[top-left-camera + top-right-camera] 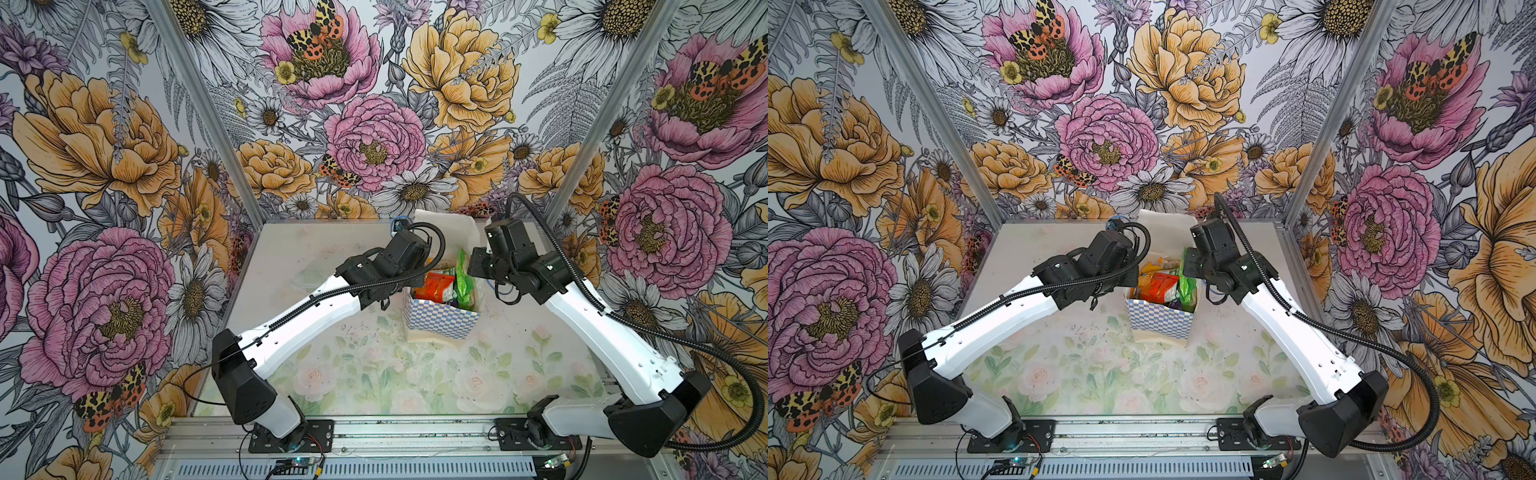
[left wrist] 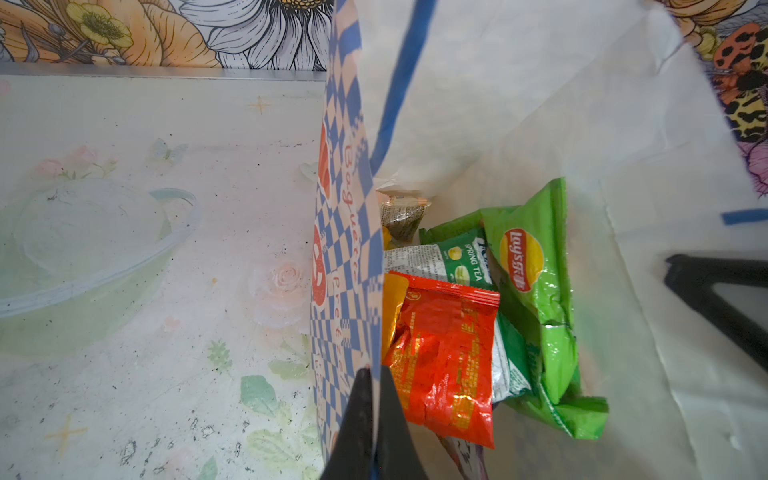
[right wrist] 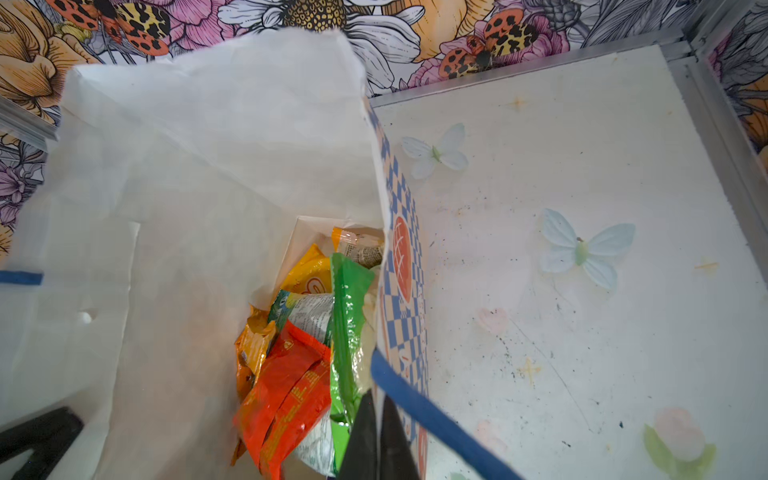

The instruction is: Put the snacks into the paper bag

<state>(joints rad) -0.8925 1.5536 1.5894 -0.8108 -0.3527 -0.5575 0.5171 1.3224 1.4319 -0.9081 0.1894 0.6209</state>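
Both side walls of the paper bag [image 1: 440, 322] are pinched at the rim, each by one gripper. The bag stands upright at the far middle of the table [image 1: 374, 374], between the two wrists, and its mouth is open.

In the left wrist view the left gripper [image 2: 375, 378] is closed narrow on the blue-and-white checkered wall. One black finger lies outside the wall and the other inside, with the paper between them. In the right wrist view the right gripper [image 3: 377, 405] grips the opposite checkered wall in the same way. A blue cord handle [image 3: 436, 415] passes just beside its fingers. In both top views the black wrists hide the fingers.

All snacks [image 1: 1163, 286] that I can see lie inside the bag. A red-orange packet [image 2: 444, 365] is on top, close to the left gripper. A bright green bag [image 2: 536, 282] stands on its edge beside it, near the wall that the right gripper holds. Partly under these two shows a green-white pack [image 2: 440, 262] with the words "SPRING TEA". A yellow-orange bag [image 3: 307, 274] lies deeper, and a small sachet [image 2: 403, 216] sits at the far end of the bag.
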